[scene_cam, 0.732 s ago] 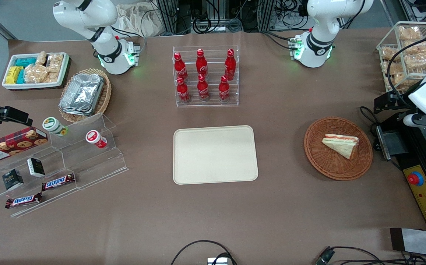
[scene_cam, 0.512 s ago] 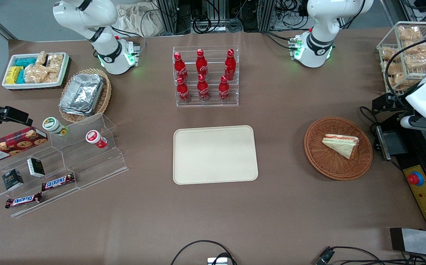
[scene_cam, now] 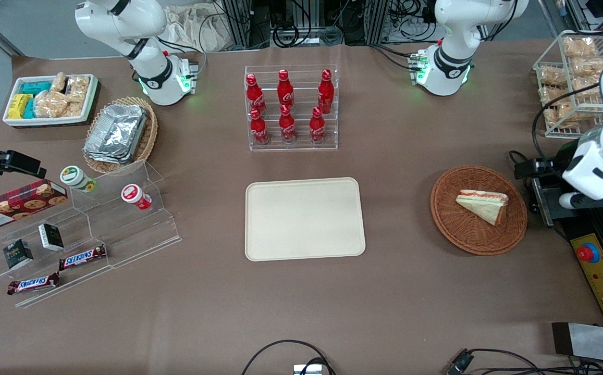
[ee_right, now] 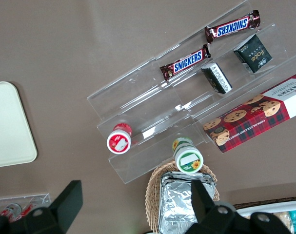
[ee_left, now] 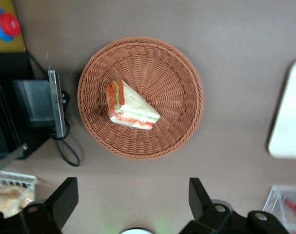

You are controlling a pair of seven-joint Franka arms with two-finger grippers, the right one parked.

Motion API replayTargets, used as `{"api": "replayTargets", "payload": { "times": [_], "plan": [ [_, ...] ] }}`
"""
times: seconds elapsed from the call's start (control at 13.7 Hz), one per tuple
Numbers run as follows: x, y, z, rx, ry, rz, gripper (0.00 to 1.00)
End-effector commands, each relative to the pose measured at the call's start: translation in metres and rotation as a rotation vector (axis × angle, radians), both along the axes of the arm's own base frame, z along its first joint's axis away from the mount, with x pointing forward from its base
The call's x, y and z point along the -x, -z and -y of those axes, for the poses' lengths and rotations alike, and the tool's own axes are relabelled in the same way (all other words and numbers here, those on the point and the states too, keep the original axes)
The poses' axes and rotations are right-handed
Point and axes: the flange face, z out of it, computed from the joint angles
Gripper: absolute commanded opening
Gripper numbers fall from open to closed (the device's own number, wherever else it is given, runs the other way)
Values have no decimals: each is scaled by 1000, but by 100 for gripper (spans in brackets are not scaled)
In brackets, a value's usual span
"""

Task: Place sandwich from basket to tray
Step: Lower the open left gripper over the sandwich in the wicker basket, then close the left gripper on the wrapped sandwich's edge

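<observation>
Brown paper covers the desk, where the sandwich lies inside the round wicker basket toward the working arm's end, untouched. Well apart from it, mid-desk, the cream tray sits bare, nearer the front camera than the rack of red bottles. Since the earlier frames the left arm has come down a little, with hardly any move sideways. Its gripper hovers high, fingers spread wide and holding nothing. Sandwich, basket and tray have not shifted.
</observation>
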Motion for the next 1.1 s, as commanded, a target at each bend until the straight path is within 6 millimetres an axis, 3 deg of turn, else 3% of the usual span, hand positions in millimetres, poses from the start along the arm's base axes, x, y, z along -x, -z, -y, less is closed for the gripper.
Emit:
{"api": "replayTargets", "payload": {
  "times": [0.0,0.15,0.59,0.73,1.02],
  "plan": [
    [6,45,-3,-8,-158,22,100],
    [17,88,-5,-21,-248,41,100],
    [50,202,-51,-29,-418,127,100],
    [49,232,-57,-33,-481,118,100],
    [44,261,-53,-40,-577,132,100]
  ]
}}
